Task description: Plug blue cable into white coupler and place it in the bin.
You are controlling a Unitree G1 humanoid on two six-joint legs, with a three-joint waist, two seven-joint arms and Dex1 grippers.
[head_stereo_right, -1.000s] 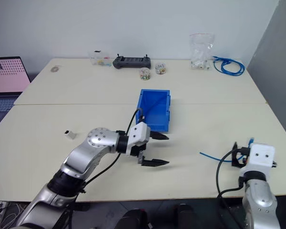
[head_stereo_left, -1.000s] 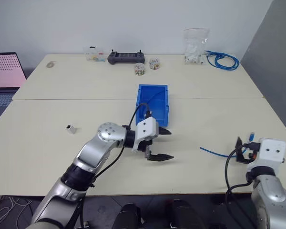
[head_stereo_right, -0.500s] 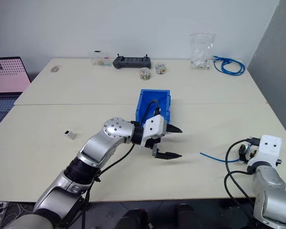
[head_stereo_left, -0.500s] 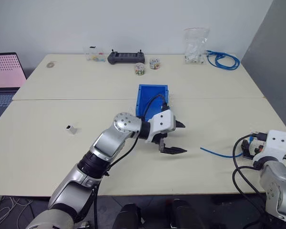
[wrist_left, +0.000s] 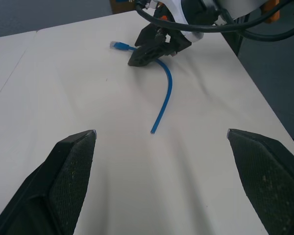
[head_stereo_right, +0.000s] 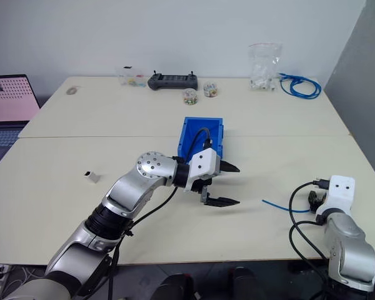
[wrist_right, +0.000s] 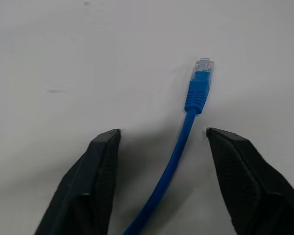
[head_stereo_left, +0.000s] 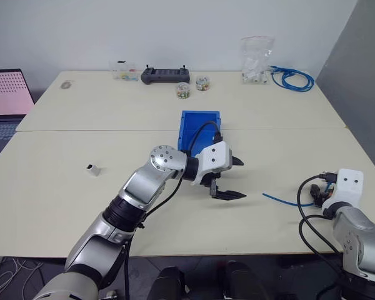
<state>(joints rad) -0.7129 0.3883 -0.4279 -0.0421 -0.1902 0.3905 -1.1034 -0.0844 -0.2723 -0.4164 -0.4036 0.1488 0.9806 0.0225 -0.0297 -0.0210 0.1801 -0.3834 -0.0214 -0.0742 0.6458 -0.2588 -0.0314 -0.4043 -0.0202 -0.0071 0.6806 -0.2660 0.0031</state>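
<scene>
Right wrist view: blue cable between right claw fingers (plug outward).

Bright, even light; soft shadows

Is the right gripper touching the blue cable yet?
Apart. In the right wrist view the blue cable runs between the right gripper's two fingers with bare table showing on either side of it, so neither finger has closed onto it.
</scene>
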